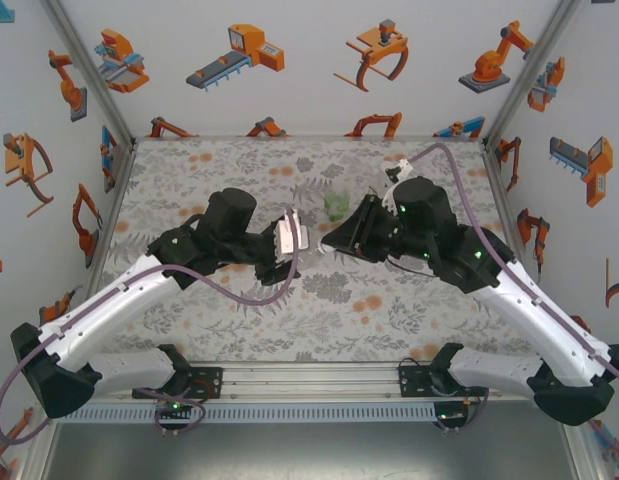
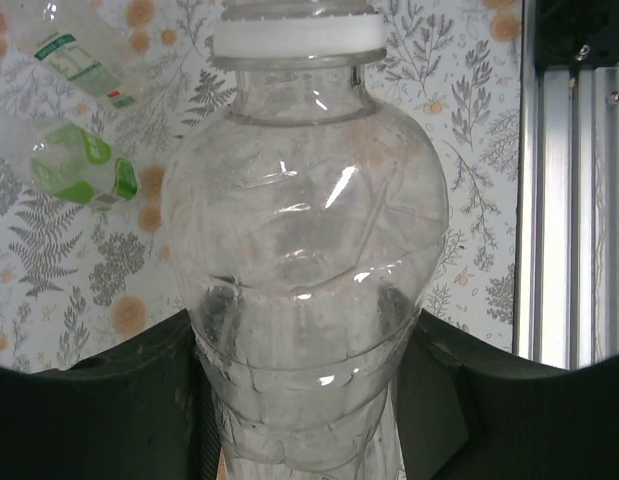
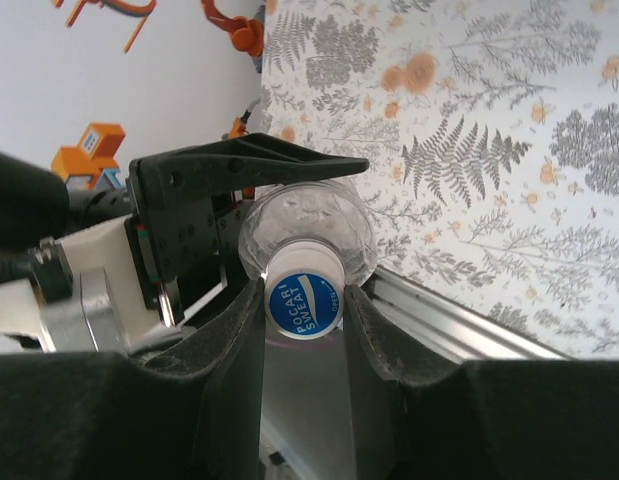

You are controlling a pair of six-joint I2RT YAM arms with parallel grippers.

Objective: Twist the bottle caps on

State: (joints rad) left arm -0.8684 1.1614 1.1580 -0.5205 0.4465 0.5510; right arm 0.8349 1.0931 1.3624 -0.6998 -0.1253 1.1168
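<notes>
Bottle cap (image 3: 303, 303), pinched by right gripper (image 3: 304, 290), on bottle (image 2: 304, 230) clamped in left gripper (image 2: 307, 420); a tilted start risks cross-threading.

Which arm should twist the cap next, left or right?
Right. The right gripper is shut on the blue-topped cap at the neck of the clear bottle, so it looks ready to turn it. The left gripper is shut on that bottle's body, steadying it.

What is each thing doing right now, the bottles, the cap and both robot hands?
Left gripper, jaws shut on clear bottle.
Right gripper, jaws shut on cap.
Clear bottle, held, cap on its mouth.
Cap, on clear bottle, gripped.
Green bottle, on table, ungripped.
Labelled bottle, on table, ungripped.
</notes>
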